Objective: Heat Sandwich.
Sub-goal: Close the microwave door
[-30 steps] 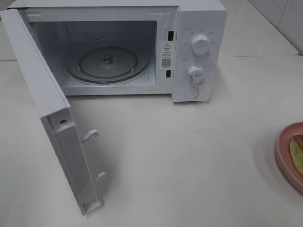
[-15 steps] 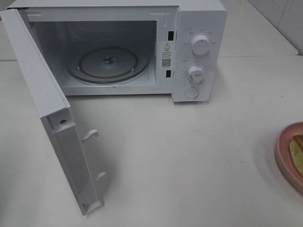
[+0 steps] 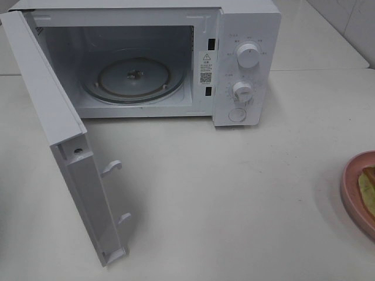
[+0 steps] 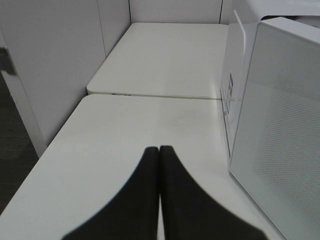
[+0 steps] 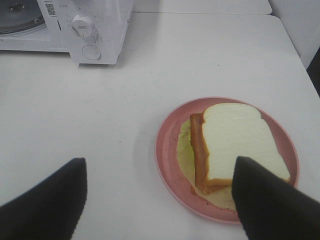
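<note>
Table (image 3: 246, 193): white, everything is carried on it; a second white tabletop is butted against its far edge.

Microwave (image 3: 246, 23): white, set at the back of the table. Its door (image 3: 64, 146) is swung fully open toward the camera on the left side, two latch hooks seen on the inner edge. Cavity is exposed, glass turntable (image 3: 133, 79) seen inside with nothing on it. Two knobs and a round button are seen on the control panel at the right.

Plate (image 5: 167, 145): round, pink, placed near the right edge of the table, well apart from the microwave; cut off by the frame edge in the high view.

Sandwich (image 5: 235, 142): laid flat on the plate, white bread on top, brown meat layer and pale yellow-green filling shown at its side.

Right gripper (image 5: 160, 200): held above the table just beside the plate, jaws spread wide, nothing gripped. One fingertip overlaps the sandwich corner in the wrist view; contact cannot be told.

Left gripper (image 4: 159, 155): held over the table just beside the outer face of the door, jaws pressed together, nothing between them.
</note>
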### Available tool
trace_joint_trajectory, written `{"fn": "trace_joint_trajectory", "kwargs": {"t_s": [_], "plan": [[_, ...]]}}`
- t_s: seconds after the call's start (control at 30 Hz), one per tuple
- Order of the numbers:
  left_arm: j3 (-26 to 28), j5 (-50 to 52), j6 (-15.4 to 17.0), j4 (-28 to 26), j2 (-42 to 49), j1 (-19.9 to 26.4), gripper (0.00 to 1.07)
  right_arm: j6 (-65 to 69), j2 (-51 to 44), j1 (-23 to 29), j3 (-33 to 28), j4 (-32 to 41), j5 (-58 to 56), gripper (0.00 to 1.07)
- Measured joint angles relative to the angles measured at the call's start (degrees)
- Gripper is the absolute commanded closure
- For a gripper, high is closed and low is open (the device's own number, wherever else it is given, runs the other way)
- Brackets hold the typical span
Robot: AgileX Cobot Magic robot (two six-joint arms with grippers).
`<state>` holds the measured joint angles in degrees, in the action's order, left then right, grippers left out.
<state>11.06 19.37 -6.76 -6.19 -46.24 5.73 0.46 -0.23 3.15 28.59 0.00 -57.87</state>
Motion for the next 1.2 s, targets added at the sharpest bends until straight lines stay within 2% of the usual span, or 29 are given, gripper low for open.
{"fn": "trace_joint_trajectory", "kwargs": {"t_s": [0.1,0.13,0.2,0.23,0.27,0.33,0.37,0.4,0.47,0.5,0.57,0.63,0.77,0.97,1.07,1.1,1.13,1.2], "plan": [[0.0,3.8,0.3,2.5,-3.8,0.0,1.07,0.0,0.0,0.0,0.0,0.0,0.0,0.31],[0.0,7.2,1.4,4.9,-8.0,0.0,1.07,0.0,0.0,0.0,0.0,0.0,0.0,0.31],[0.1,8.4,2.5,6.2,-10.0,0.0,1.07,0.0,0.0,0.0,0.0,0.0,0.0,0.31],[0.3,9.1,3.5,7.2,-11.5,0.0,1.07,0.0,0.0,0.0,0.0,0.0,0.0,0.31],[0.9,10.8,6.1,10.2,-14.9,0.0,1.07,0.0,0.0,0.0,0.0,0.0,0.0,0.31],[1.5,12.7,8.4,14.1,-17.6,0.0,1.07,0.0,0.0,0.0,0.0,0.0,0.0,0.31],[1.5,12.7,8.4,14.1,-17.6,0.0,1.07,0.0,0.0,0.0,0.0,0.0,0.0,0.31],[2.1,14.9,11.2,17.9,-20.3,0.0,1.07,0.0,0.0,0.0,0.0,0.0,0.0,0.31],[2.5,17.6,14.0,22.1,-22.7,0.0,1.07,0.0,0.0,0.0,0.0,0.0,0.0,0.31],[2.5,17.6,14.0,22.1,-22.7,0.0,1.07,0.0,0.0,0.0,0.0,0.0,0.0,0.31],[2.5,23.3,17.1,28.4,-26.4,0.0,1.07,0.0,0.0,0.0,0.0,0.0,0.0,0.31],[2.5,27.3,18.0,32.4,-28.8,0.0,1.07,0.0,0.0,0.0,0.0,0.0,0.0,0.31],[2.8,33.3,18.4,36.0,-33.2,-0.1,1.07,0.0,0.0,0.0,0.0,0.0,0.0,0.31],[4.2,34.4,18.2,35.5,-35.9,-2.5,1.07,0.0,0.0,0.0,0.0,0.0,0.0,0.31],[5.3,34.5,15.8,33.7,-38.0,-6.6,1.07,0.0,0.0,0.0,0.0,0.0,0.0,0.31],[5.3,34.5,15.8,33.7,-38.0,-6.6,1.07,0.0,0.0,0.0,0.0,0.0,0.0,0.31],[5.6,34.5,14.3,31.9,-39.1,-9.2,1.07,0.0,0.0,0.0,0.0,0.0,0.0,0.31],[5.8,34.5,13.1,29.7,-40.3,-11.4,1.07,0.0,0.0,0.0,0.0,0.0,0.0,0.31]]}}
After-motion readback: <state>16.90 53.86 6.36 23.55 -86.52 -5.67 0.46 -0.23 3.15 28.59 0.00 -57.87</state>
